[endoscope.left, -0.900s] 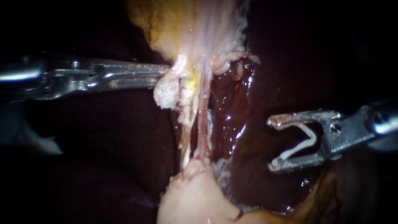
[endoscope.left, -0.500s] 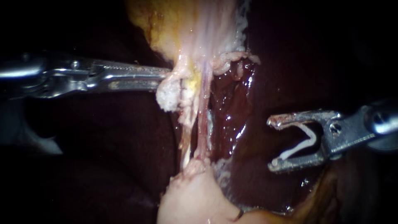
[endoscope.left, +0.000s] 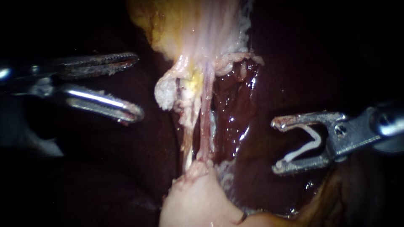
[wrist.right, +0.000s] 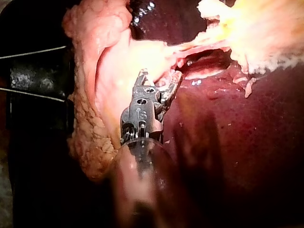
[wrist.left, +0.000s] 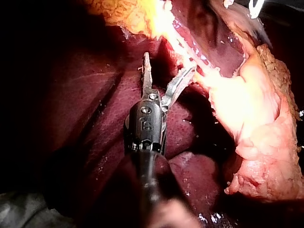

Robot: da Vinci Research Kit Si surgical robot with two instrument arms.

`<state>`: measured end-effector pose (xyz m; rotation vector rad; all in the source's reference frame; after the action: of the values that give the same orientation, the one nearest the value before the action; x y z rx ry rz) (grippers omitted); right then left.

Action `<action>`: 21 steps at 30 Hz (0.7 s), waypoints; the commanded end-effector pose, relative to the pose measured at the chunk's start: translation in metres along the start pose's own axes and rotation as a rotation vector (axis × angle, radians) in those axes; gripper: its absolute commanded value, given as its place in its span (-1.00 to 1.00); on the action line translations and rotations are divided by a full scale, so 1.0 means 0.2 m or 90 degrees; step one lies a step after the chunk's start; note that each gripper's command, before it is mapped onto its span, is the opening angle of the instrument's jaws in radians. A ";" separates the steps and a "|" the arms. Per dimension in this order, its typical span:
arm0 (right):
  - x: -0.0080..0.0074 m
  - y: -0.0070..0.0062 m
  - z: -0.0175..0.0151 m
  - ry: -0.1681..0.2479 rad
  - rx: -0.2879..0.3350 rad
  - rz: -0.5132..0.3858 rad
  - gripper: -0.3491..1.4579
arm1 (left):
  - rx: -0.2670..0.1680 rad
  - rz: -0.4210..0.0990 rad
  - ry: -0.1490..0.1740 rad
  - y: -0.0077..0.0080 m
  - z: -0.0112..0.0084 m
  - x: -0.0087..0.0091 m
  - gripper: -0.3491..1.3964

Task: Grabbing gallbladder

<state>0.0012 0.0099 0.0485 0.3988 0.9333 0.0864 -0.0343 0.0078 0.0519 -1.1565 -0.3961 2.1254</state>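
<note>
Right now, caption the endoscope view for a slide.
Left instrument open, clear of the gallbladder; right instrument holds a clip.

Shiny metal left instrument (endoscope.left: 138,85), glossy wet liver (endoscope.left: 235,109), rough crumbly tissue lump (endoscope.left: 168,94), smooth white clip (endoscope.left: 305,148)

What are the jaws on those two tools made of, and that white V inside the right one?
Left instrument and right instrument: the jaws look like bare metal, silver-grey with bright glints; the left's inner faces are ridged. The clip held between the right jaws is smooth and white, probably plastic.
</note>
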 end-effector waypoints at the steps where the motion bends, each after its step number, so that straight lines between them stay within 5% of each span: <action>1: 0.000 0.000 0.000 0.000 0.000 0.000 -0.11 | 0.002 -0.001 0.000 0.001 0.001 0.001 0.33; 12: 0.000 0.000 0.000 0.000 0.000 0.000 -0.11 | 0.006 -0.003 0.002 0.009 0.019 0.005 0.37; 21: 0.000 0.000 0.000 0.000 0.000 0.000 -0.11 | 0.010 0.000 0.003 0.004 0.033 0.001 0.25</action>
<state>0.0012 0.0098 0.0485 0.3990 0.9335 0.0863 -0.0401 0.0078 0.0552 -1.1532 -0.3766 2.1219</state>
